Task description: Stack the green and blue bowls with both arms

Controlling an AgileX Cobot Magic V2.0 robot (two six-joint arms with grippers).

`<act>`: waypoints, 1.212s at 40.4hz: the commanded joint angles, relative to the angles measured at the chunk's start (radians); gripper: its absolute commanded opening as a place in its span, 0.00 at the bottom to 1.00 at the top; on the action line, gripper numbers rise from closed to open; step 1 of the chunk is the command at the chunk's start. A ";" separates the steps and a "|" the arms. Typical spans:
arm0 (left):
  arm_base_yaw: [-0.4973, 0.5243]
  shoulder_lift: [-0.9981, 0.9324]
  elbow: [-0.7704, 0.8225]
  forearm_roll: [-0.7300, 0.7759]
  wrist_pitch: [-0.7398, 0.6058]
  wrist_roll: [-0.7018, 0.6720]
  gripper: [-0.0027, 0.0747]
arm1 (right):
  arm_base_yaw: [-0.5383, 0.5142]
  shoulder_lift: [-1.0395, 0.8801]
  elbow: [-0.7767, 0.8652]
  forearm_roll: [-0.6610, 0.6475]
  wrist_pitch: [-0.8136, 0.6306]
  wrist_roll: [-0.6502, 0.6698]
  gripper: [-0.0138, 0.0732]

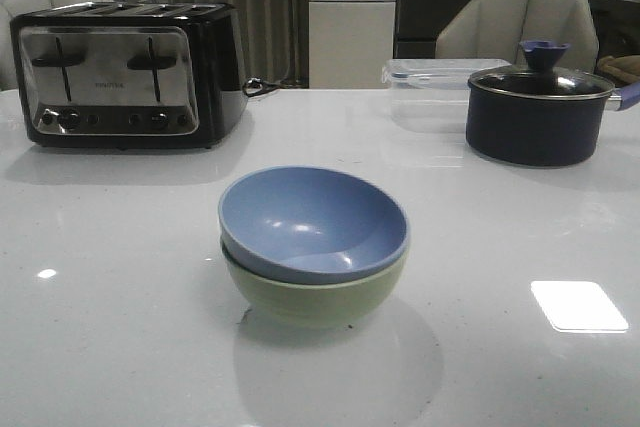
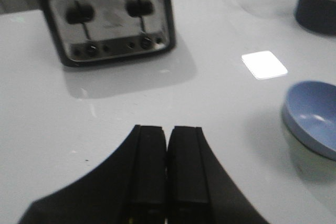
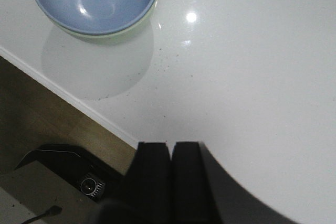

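White table (image 1: 120,277), toaster (image 1: 128,72) and pot (image 1: 537,112) behind stacked bowls (image 1: 313,242)

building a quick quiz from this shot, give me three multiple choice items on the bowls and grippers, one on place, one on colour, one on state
1. Where does the dusty blue matte bowl sit?
A. inside the pale sage green matte bowl
B. beside it
C. on the toaster

2. What colour is the knob on the dark lidded pot?
A. red
B. blue
C. white

3. How do the two black grippers stand?
A. both shut and empty
B. both wide open
C. one holds a bowl

Answers:
1 A, the blue rim nests within the green one.
2 B, the knob shows blue in the front view.
3 A, the left gripper and right gripper each show fingers pressed together with nothing between.
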 commanded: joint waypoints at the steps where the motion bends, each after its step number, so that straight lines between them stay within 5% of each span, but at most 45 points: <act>1: 0.076 -0.100 0.065 -0.005 -0.169 -0.009 0.16 | 0.000 -0.008 -0.028 -0.006 -0.050 -0.001 0.22; 12: 0.158 -0.318 0.266 -0.005 -0.287 -0.011 0.16 | 0.000 -0.008 -0.028 -0.006 -0.050 -0.001 0.22; 25: 0.158 -0.357 0.414 -0.005 -0.505 -0.011 0.16 | 0.000 -0.008 -0.028 -0.006 -0.047 -0.001 0.22; 49: 0.158 -0.357 0.413 -0.005 -0.510 -0.011 0.16 | 0.000 -0.008 -0.028 -0.006 -0.046 -0.001 0.22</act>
